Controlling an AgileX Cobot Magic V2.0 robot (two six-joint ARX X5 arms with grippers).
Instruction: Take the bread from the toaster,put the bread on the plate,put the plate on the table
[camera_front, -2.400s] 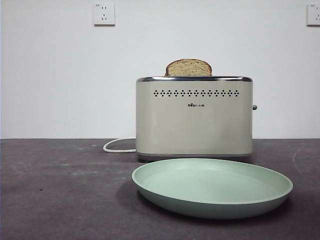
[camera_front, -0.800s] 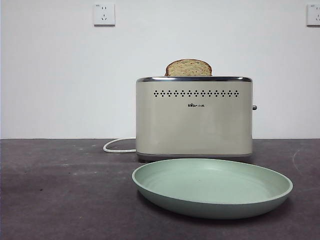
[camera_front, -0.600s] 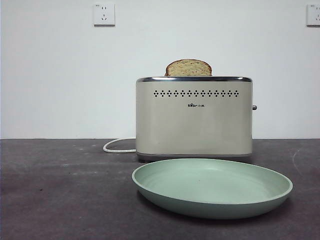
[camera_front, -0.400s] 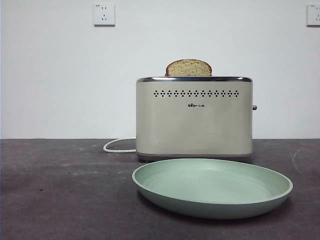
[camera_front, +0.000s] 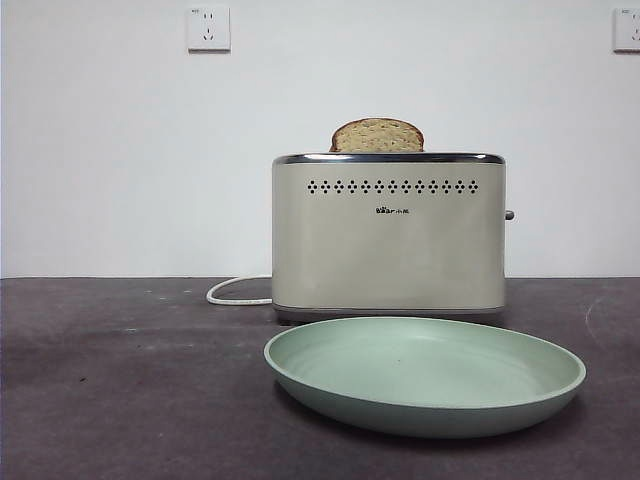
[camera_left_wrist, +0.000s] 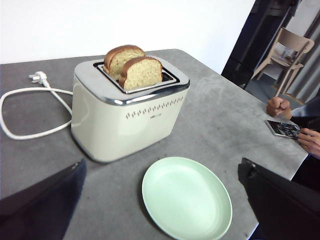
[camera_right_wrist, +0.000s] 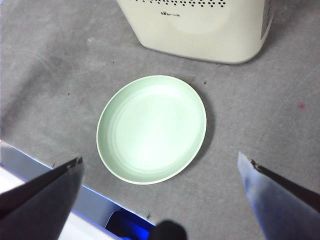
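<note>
The boxy cream-beige toaster (camera_front: 388, 236) bore a small dark logo under its dotted rows, too small to read. The tan speckled bread slice (camera_left_wrist: 142, 73) stood in its slot beside a second slice (camera_left_wrist: 121, 56). The pale mint-green round plate (camera_front: 425, 376) lay on the dark grey surface (camera_front: 120, 380) just before the toaster. Nothing had shifted since earlier. Left fingers (camera_left_wrist: 165, 200) and right fingers (camera_right_wrist: 160, 195) were spread wide, empty, above the plate.
</note>
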